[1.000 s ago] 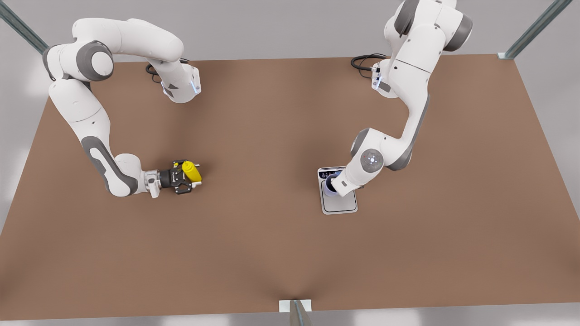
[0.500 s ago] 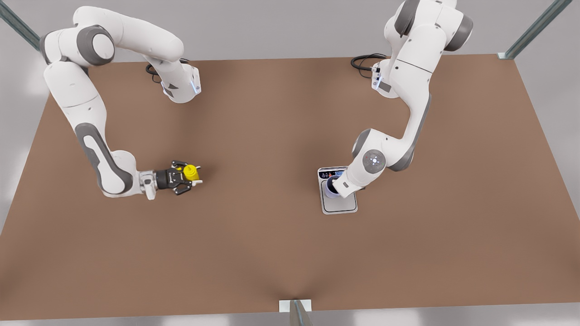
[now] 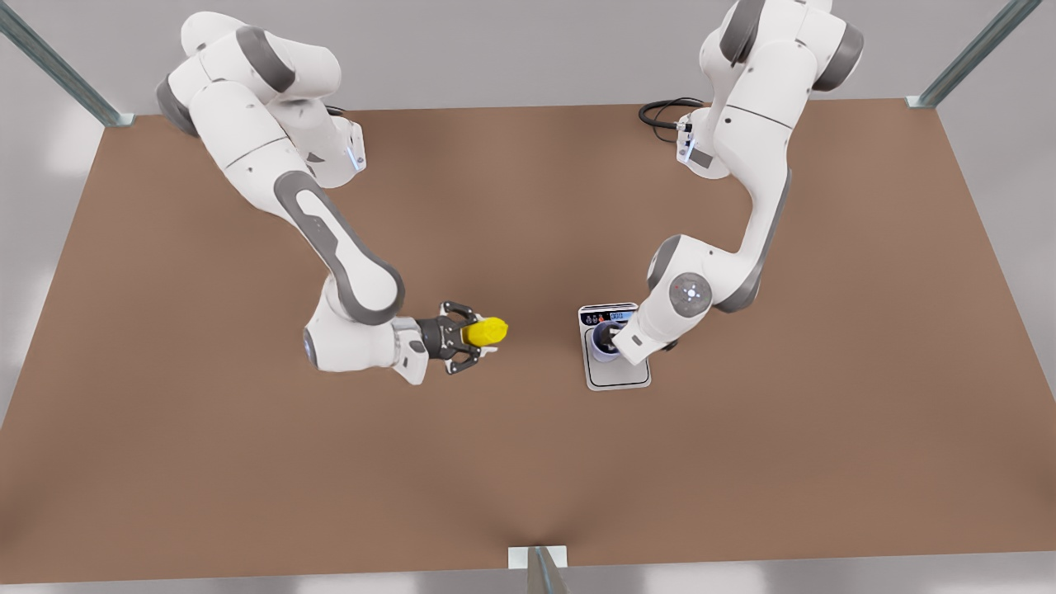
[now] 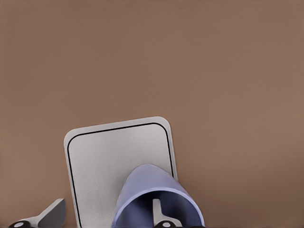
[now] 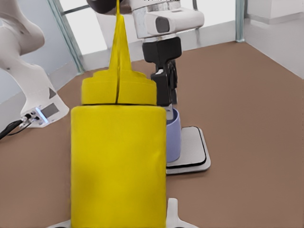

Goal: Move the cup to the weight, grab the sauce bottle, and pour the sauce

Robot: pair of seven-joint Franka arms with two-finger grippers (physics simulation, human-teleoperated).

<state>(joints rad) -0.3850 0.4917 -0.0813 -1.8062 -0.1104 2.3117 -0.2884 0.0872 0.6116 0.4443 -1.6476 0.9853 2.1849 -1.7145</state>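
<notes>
The yellow sauce bottle [image 3: 485, 331] hangs above the table, lying sideways in the front view with its nozzle toward the weight. My right gripper [image 3: 474, 337] is shut on its body [image 5: 118, 161]. The lavender cup [image 3: 601, 351] stands upright on the silver-grey weight [image 3: 619, 375], close to its display end. My left gripper [image 3: 609, 337] is over the cup, open: one finger [image 4: 161, 216] reaches inside the cup [image 4: 152, 190], the other [image 4: 45, 217] stands well outside past the weight's edge, over the bare table. The right wrist view shows the cup [image 5: 173, 135], the weight [image 5: 194, 147] and the left gripper [image 5: 166, 95] beyond the bottle.
A brown table [image 3: 528, 462] spans the scene, with bare surface between bottle and weight. Black cables [image 3: 660, 111] lie by the arm base at the back on the front view's right. Metal frame posts stand at the corners [image 3: 973, 54] and at the front edge [image 3: 540, 569].
My right arm has carried the sauce bottle a long way toward the front view's right, nearer the weight, and turned it nozzle-first toward it. The left gripper has stayed at the cup.
</notes>
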